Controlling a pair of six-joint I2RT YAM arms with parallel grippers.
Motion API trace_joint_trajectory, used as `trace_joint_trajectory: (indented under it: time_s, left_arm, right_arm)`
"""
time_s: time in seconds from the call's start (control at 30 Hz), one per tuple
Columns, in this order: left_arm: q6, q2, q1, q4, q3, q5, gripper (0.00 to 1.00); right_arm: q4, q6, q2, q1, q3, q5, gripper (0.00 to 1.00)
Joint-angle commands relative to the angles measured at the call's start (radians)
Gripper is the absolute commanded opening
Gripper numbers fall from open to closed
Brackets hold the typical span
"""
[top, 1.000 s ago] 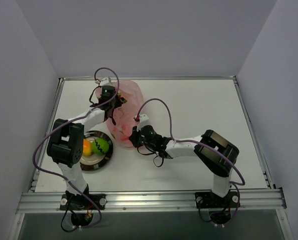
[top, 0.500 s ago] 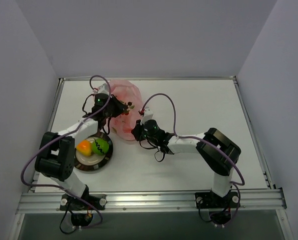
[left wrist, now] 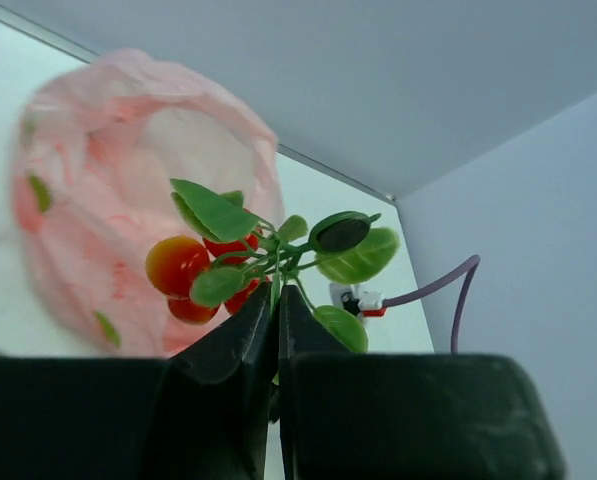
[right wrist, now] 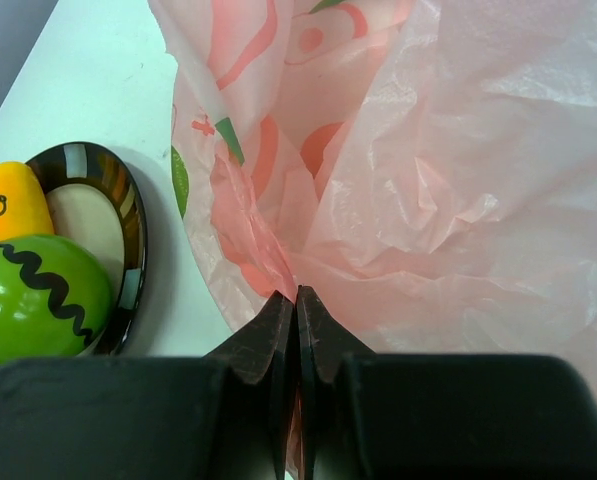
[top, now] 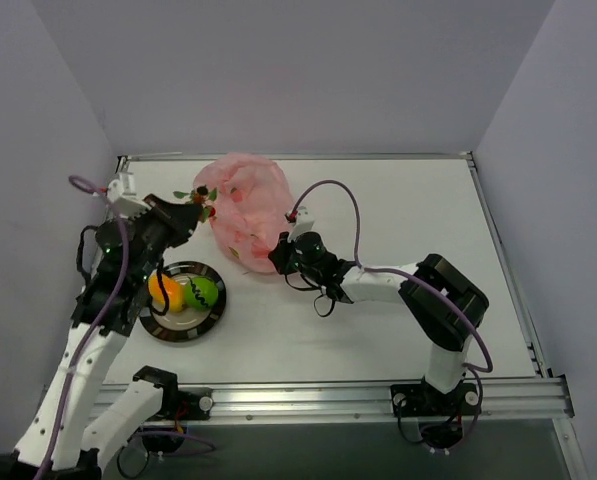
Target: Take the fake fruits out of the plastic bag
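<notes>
- Two end effectors share the job. The right end effector (right wrist: 296, 300) is squeezed shut on a fold of the pink plastic bag (right wrist: 428, 170). It pinches the thin edge so the bag cannot slide on the table (top: 378, 330).
- The left end effector (left wrist: 276, 310) is closed on the green stem of the little red fruits (left wrist: 178, 265). The fruits and leaves stick up just above its tips. They look free of the bag, which sits behind them.
- The orange fruit (top: 162, 289) and the green fruit (top: 204, 292) lie side by side on the plate (top: 178, 335). The plate is under the left end effector and to the left of the right one.
- I think the red fruits go to the plate next. The stem is thin, so it could slip.
</notes>
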Motion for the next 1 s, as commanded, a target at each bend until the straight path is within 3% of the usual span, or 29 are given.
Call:
trace_joint_trajectory:
  time_s: [0.0,0.1,0.27,0.83,0.9,0.97]
  left_arm:
    - [0.027,-0.179,0.012,-0.391,-0.043,-0.234,0.02]
    - [-0.042,-0.291,0.013,-0.626,-0.098,-0.309,0.02]
    - [-0.159,-0.456,0.013,-0.806,-0.216,-0.380,0.02]
    - [-0.222,-0.408,0.012,-0.701,-0.419,-0.389,0.03]
    - [-0.223,-0.398,0.012,-0.701,-0.423,-0.395,0.08]
    - [-0.226,-0.394,0.012,-0.701,-0.422,-0.409,0.28]
  right_arm:
    - [0.032,-0.005,-0.042,-0.005,0.003,-0.029,0.00]
    - [0.033,-0.006,-0.049,-0.008,-0.005,-0.035,0.00]
    - [0.035,-0.006,-0.055,-0.008,-0.011,-0.045,0.00]
    - [0.030,-0.015,-0.061,-0.009,-0.025,-0.039,0.00]
    - [0.030,-0.015,-0.061,-0.009,-0.025,-0.039,0.00]
    - [0.027,-0.015,-0.058,-0.008,-0.022,-0.039,0.00]
